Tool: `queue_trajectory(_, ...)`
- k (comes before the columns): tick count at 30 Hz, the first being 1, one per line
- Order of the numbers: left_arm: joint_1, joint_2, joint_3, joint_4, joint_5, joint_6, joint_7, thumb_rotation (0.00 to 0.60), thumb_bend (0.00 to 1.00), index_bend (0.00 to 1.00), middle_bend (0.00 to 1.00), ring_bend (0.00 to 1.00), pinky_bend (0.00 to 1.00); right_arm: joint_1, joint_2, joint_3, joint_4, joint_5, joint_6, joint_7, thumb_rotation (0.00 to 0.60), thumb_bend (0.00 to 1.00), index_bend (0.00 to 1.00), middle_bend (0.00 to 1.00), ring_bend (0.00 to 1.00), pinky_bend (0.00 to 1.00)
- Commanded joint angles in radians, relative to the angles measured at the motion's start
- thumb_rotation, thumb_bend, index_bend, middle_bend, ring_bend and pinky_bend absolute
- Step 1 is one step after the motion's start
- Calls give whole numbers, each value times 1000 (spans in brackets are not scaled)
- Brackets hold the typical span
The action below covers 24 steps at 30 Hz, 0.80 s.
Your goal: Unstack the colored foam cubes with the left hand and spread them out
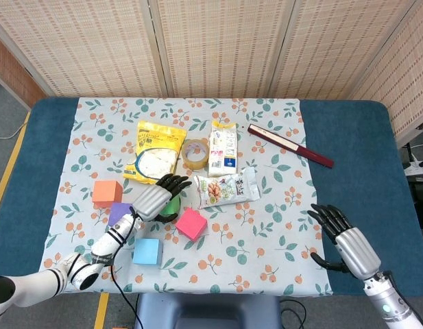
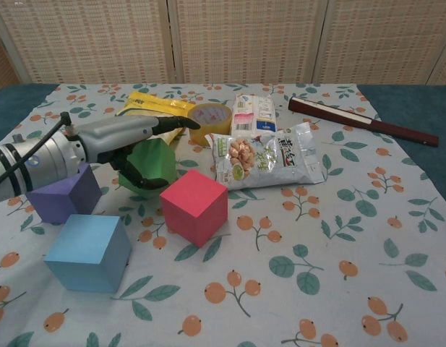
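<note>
The green cube (image 1: 172, 205) (image 2: 155, 162) sits on the flowered cloth under my left hand (image 1: 156, 197) (image 2: 127, 134). The fingers stretch out flat above it and the thumb curls by its front face; whether it touches is unclear. Around it lie the pink cube (image 1: 191, 223) (image 2: 194, 207), the blue cube (image 1: 147, 251) (image 2: 88, 251), the purple cube (image 1: 118, 212) (image 2: 63, 195) and the orange cube (image 1: 107, 192), each apart on the cloth. My right hand (image 1: 345, 237) hovers open at the front right, holding nothing.
Behind the cubes lie a yellow snack bag (image 1: 158, 151), a tape roll (image 1: 196, 152), a white packet (image 1: 223, 148) and a bag of nuts (image 1: 227, 187). A dark red stick (image 1: 290, 145) lies at the back right. The table's front edge is near the blue cube.
</note>
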<state>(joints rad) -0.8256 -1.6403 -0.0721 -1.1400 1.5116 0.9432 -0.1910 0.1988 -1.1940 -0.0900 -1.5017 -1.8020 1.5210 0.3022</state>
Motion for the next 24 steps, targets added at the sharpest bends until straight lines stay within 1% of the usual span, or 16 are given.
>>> queue_trajectory(1, 18, 49, 7, -65, -2, 21, 51, 600, 337, 0, 0, 0, 15, -1, 1, -2, -1, -5, 4, 0, 600, 179, 0, 0, 0, 0)
queue_trajectory(5, 51, 119, 22, -158, 11, 71, 114, 600, 322, 0, 0, 0, 14, -2, 2, -6, -2, -14, 8, 0, 600, 179, 0, 0, 0, 0)
queue_trajectory(8, 61, 136, 25, -182, 13, 84, 128, 600, 313, 0, 0, 0, 14, -2, 2, -8, -3, -16, 8, -1, 600, 179, 0, 0, 0, 0)
queue_trajectory(10, 88, 176, 36, -230, 27, 128, 155, 600, 307, 0, 0, 0, 13, -2, 1, -11, -3, -22, 9, -2, 600, 180, 0, 0, 0, 0)
queue_trajectory(11, 115, 215, 51, -269, 40, 167, 183, 600, 306, 0, 0, 0, 12, -3, 1, -14, -5, -28, 10, -4, 600, 180, 0, 0, 0, 0)
queue_trajectory(14, 257, 365, 146, -405, 91, 332, 252, 600, 306, 0, 0, 0, 10, -8, 4, -25, -11, -51, 26, -12, 600, 180, 0, 0, 0, 0)
queue_trajectory(16, 320, 405, 182, -434, 112, 406, 251, 600, 305, 0, 0, 0, 10, -10, 3, -28, -13, -57, 27, -17, 600, 179, 0, 0, 0, 0)
queue_trajectory(18, 399, 424, 213, -428, 131, 503, 237, 600, 305, 0, 0, 0, 8, -10, 1, -32, -14, -61, 25, -21, 600, 179, 0, 0, 0, 0)
queue_trajectory(20, 481, 422, 234, -393, 145, 608, 212, 600, 304, 0, 0, 0, 4, -10, -1, -34, -14, -64, 24, -28, 600, 179, 0, 0, 0, 0)
queue_trajectory(23, 593, 394, 247, -314, 148, 745, 156, 600, 304, 0, 0, 0, 2, -13, -4, -35, -14, -66, 26, -42, 600, 179, 0, 0, 0, 0)
queue_trajectory(24, 621, 382, 248, -284, 145, 773, 144, 600, 304, 0, 0, 0, 1, -15, -4, -35, -15, -65, 26, -48, 600, 179, 0, 0, 0, 0)
